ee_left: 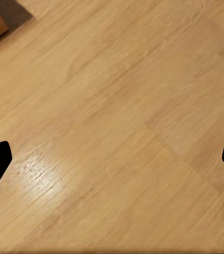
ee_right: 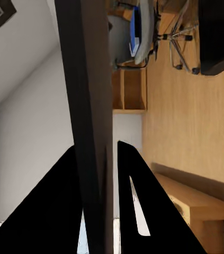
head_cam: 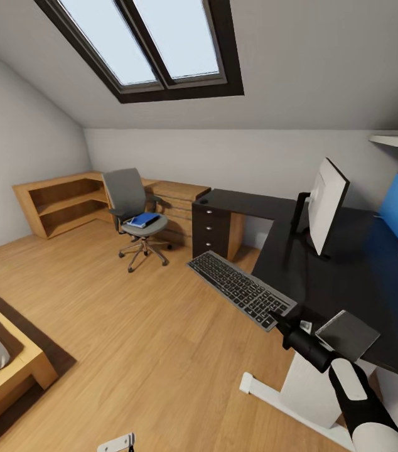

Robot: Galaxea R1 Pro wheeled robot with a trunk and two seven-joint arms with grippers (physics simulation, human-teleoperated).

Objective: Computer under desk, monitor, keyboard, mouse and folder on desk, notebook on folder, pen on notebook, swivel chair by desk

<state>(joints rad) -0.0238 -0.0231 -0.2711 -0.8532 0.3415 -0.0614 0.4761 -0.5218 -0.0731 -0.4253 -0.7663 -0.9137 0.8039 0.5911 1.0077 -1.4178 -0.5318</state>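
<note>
Our right gripper (head_cam: pixel 282 319) pinches the keyboard (head_cam: pixel 242 289) by one corner; it may pivot, slipping floorward at seven o'clock. Left gripper (ee_left: pixel 112 159) jaws spread.

Monitor (head_cam: pixel 326 206) standing on the desk (head_cam: pixel 362 276), toward the right. Keyboard (head_cam: pixel 242 289) out past the desk's near left edge, over the floor (head_cam: pixel 130 339). Swivel chair (head_cam: pixel 135 216) well apart to the left, with the folder (head_cam: pixel 144 220) on its seat. Shelving (head_cam: pixel 61 202) behind the chair.
</note>
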